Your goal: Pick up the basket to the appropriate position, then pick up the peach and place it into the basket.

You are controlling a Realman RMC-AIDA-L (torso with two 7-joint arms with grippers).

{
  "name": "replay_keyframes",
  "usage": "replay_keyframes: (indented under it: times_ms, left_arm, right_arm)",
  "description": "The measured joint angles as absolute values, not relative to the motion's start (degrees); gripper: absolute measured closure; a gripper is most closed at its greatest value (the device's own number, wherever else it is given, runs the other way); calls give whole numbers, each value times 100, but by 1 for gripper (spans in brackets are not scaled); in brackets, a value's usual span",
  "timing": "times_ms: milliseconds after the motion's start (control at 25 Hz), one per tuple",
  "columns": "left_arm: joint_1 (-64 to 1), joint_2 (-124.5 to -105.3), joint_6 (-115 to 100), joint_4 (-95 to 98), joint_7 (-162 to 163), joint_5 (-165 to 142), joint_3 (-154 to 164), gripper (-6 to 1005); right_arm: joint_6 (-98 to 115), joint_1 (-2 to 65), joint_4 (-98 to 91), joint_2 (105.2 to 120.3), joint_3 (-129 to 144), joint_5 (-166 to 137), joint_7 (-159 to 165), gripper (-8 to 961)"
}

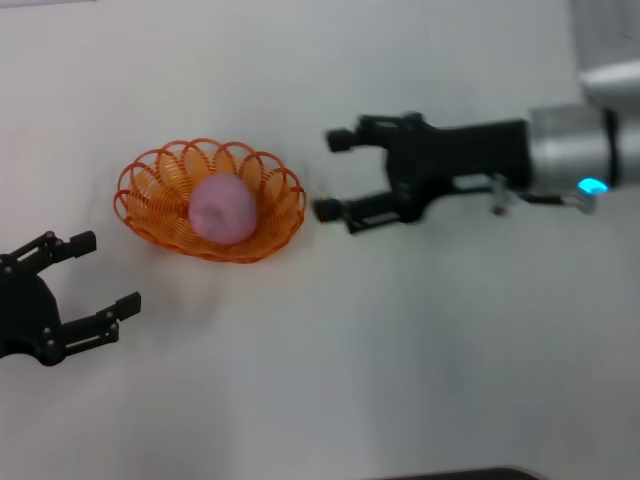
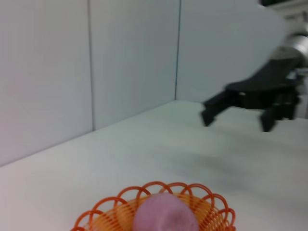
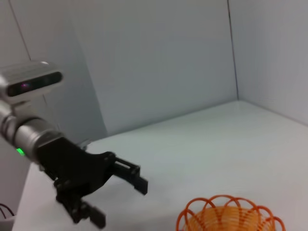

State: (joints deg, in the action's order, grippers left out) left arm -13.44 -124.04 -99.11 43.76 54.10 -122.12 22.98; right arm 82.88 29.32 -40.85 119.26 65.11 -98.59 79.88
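Observation:
The orange wire basket sits on the white table, left of centre, with the pink peach lying inside it. My right gripper is open and empty, just right of the basket's rim, not touching it. My left gripper is open and empty, below and left of the basket. The left wrist view shows the basket with the peach in it and the right gripper beyond. The right wrist view shows the basket's rim and the left gripper.
The white table spreads around the basket. Pale wall panels stand at the table's far edges. The right arm's silver wrist with a lit blue-green light reaches in from the right.

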Motion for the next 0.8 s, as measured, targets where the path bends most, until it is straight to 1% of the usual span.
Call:
replay_keyframes:
  times_ms: [240,320,360,560,800]
  left_arm:
    - [-1315,-12401,-9914,4388,5405,-12190,2276,127]
    - [-1308,-12401,-9914,4390,5405,-12189,2276,127]
    - [-1306,-12401,-9914,4390,5405,-12190,2276,127]
    - [-1305,-12401,-9913,4392,5398,-12189,2277,126]
    - [-1313,-12401,-9863,4373,5396,-12183,2277,126]
  right_arm:
    - [8907,2244,-4072,11798,6119,-9879,7302,-7]
    - [8967,2055,-4031,11777,6017,-9916,7072,-7]
    - [8947,1888,-3983,11786,5919,-10030,6790,-7]
    - [8913,1727,-3882,11850,5782,-10299,6526,-6]
    - [8797,1763,-3649,11870,5768,-10535,6347,-6]
